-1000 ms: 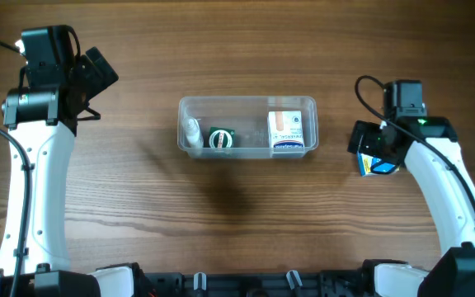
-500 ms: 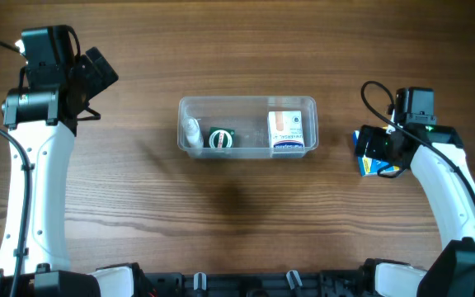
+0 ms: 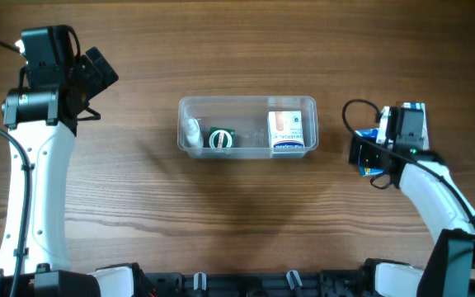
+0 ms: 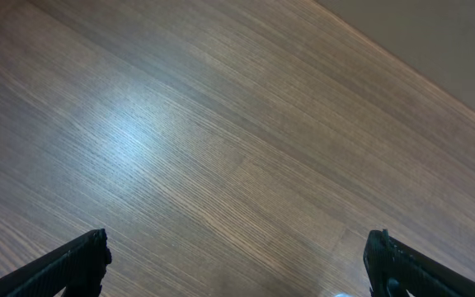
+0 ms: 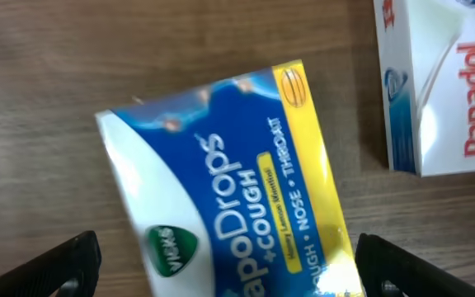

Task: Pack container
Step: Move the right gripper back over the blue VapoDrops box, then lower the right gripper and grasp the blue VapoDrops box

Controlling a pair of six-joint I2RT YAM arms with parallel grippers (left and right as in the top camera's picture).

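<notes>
The right tool (image 5: 229,268), jaws wide and empty, has shifted over the VapoDrops packet (image 5: 221,173) beside the Panadol box (image 5: 444,91), so a pick looks next. The left tool (image 4: 237,264) hangs open, idle. The container (image 3: 246,98) sits part-filled at the middle of the bench (image 3: 237,223).

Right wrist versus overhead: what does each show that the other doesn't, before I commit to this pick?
Only the right wrist: the readable print on the VapoDrops packet lying flat under the open right hand, and the Panadol name on the box beside it, not touching. Only the overhead: the container holding a small white bottle, a green round item and a white carton, plus the left hand at the far left. Both: the wood table, and the packet, which overhead shows only as a blue-yellow sliver beneath the right hand.
</notes>
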